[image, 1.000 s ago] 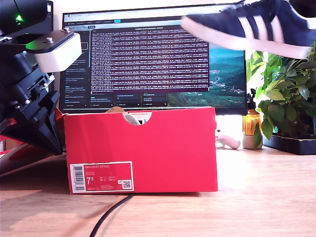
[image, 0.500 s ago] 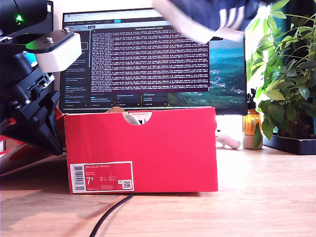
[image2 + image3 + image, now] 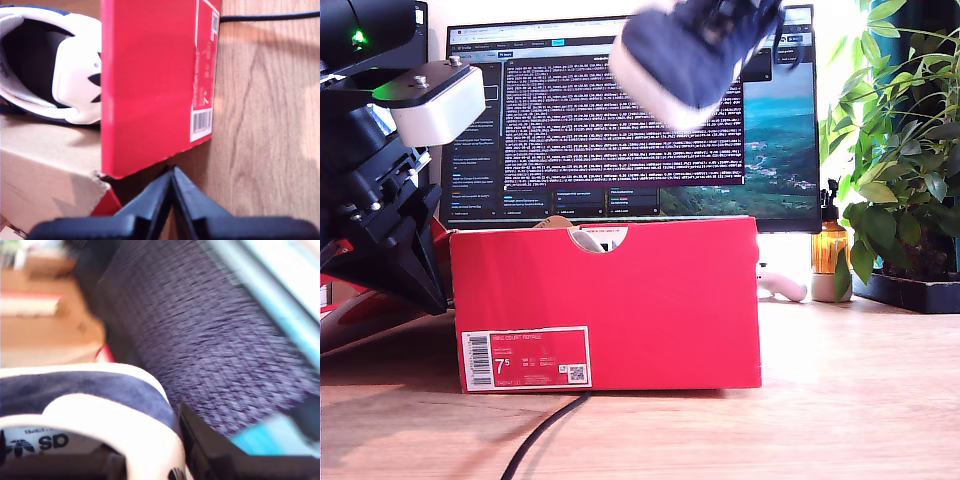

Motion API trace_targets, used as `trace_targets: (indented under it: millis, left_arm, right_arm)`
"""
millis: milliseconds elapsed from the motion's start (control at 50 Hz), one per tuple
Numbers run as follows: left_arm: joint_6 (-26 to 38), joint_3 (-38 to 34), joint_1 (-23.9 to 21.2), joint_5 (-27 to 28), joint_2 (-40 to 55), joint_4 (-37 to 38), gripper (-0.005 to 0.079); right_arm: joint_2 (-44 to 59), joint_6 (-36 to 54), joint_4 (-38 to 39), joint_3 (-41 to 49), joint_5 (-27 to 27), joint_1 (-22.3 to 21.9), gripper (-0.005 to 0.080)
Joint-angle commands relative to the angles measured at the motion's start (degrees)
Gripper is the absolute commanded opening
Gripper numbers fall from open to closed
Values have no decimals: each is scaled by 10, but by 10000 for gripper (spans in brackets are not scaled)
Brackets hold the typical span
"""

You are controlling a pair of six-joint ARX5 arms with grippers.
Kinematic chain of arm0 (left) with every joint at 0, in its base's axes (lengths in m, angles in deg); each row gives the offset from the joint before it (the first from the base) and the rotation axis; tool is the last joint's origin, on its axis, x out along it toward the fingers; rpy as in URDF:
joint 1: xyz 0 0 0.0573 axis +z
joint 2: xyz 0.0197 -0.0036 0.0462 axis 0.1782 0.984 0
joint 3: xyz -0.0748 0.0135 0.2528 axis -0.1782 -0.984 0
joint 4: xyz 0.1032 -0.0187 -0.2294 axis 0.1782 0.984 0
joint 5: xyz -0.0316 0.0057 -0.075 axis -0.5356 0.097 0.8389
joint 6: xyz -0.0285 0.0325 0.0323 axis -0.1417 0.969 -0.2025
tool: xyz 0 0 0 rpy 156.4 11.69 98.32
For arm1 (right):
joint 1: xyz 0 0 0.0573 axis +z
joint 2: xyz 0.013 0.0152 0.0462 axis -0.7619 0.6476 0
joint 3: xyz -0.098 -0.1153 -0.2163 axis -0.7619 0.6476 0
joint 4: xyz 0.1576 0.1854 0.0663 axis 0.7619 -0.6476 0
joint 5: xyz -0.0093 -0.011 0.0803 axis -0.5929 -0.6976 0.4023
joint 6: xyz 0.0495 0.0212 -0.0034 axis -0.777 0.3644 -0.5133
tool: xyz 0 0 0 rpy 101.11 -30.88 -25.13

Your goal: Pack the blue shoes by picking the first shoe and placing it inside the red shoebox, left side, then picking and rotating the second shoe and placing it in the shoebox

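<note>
One blue shoe (image 3: 55, 65) already lies inside the red shoebox (image 3: 610, 300), which stands in the middle of the exterior view on the wooden surface (image 3: 840, 400); so the first placement looks done. The second shoe (image 3: 695, 50) hangs high in the upper middle of that view, toe tipped down, blurred — apparently mid-rotation; my second gripper (image 3: 150, 465) grips it at the heel collar. My first gripper (image 3: 172, 192) is pinched together with nothing in it, just beside the box's corner. Left, by my judgement: finish the turn, lower the shoe in.
</note>
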Motion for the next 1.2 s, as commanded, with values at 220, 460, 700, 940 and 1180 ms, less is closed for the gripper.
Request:
trace_targets:
  millis: [220, 460, 700, 940, 1180]
  left_arm:
    - [2, 2, 0, 1, 9, -9, -19]
    - [2, 2, 0, 1, 9, -9, -19]
    - [2, 2, 0, 1, 9, -9, -19]
    - [2, 2, 0, 1, 9, -9, -19]
    - [2, 2, 0, 1, 9, -9, -19]
  right_arm:
    - [49, 40, 19, -9, -13, 29, -13]
    - [83, 70, 22, -9, -16, 35, -13]
    - [116, 80, 21, -9, -26, 40, -13]
    - [150, 105, 20, -9, -26, 46, -13]
    - [180, 130, 14, -9, -37, 50, -13]
